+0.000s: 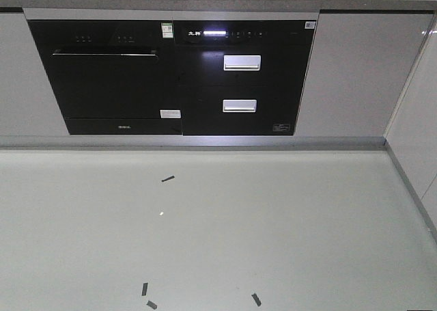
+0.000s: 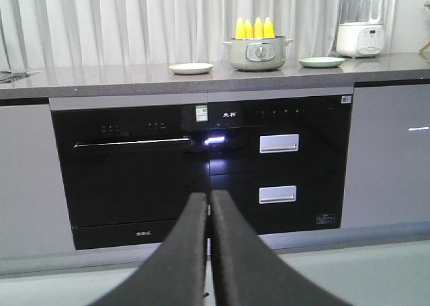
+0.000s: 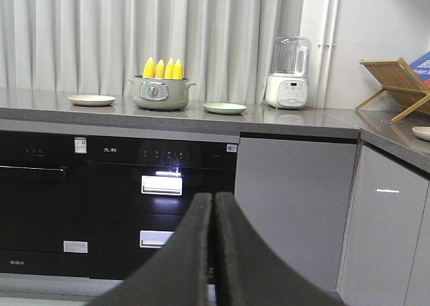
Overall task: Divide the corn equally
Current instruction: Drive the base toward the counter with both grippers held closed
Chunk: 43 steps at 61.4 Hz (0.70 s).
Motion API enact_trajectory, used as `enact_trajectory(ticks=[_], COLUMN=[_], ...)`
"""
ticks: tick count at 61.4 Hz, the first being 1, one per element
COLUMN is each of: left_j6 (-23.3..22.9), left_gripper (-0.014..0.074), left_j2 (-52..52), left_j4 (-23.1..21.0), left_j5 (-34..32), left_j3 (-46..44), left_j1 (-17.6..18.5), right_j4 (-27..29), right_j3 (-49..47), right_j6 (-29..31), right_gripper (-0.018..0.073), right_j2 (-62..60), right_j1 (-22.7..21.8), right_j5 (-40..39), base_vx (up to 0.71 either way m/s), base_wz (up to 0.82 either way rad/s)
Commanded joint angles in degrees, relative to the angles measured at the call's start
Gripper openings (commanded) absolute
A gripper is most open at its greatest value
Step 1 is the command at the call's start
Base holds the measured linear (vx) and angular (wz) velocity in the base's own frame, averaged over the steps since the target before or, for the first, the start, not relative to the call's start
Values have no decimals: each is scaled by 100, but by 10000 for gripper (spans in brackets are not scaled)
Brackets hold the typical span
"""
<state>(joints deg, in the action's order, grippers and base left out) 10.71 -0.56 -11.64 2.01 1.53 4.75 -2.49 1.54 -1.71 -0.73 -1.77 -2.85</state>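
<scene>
Several yellow cobs of corn (image 2: 254,28) stand upright in a grey-green pot (image 2: 258,54) on the counter; the same corn (image 3: 164,68) and pot (image 3: 160,94) show in the right wrist view. A cream plate (image 2: 191,68) lies left of the pot and a pale green plate (image 2: 321,62) right of it. My left gripper (image 2: 209,197) is shut and empty, low in front of the black appliances, far from the counter. My right gripper (image 3: 213,198) is also shut with nothing in it. Neither gripper shows in the front view.
Black built-in appliances (image 1: 171,78) with two silver drawer handles (image 1: 242,63) fill the cabinet under the grey counter (image 2: 134,81). A white blender (image 3: 289,74) stands right of the plates, a wooden rack (image 3: 396,81) on the side counter. Tape marks (image 1: 168,179) dot the floor.
</scene>
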Motion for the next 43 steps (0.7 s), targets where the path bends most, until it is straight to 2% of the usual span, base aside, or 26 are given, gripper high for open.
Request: enact_trajectory(ticks=[1, 43], left_j6=[-69, -69], left_gripper=[-7, -7], left_j2=[-98, -98], left_j4=[-16, -16], left_j5=[-410, -410], left_j3=[21, 21], left_j1=[-8, -8], right_j4=[-61, -61], right_j3=[62, 62], right_j6=[27, 27], right_gripper=[-4, -4], right_j2=[-24, -24], right_j1=[-37, -37], right_j5=[-450, -450], base_vx=[12, 13], base_wz=[-1, 0])
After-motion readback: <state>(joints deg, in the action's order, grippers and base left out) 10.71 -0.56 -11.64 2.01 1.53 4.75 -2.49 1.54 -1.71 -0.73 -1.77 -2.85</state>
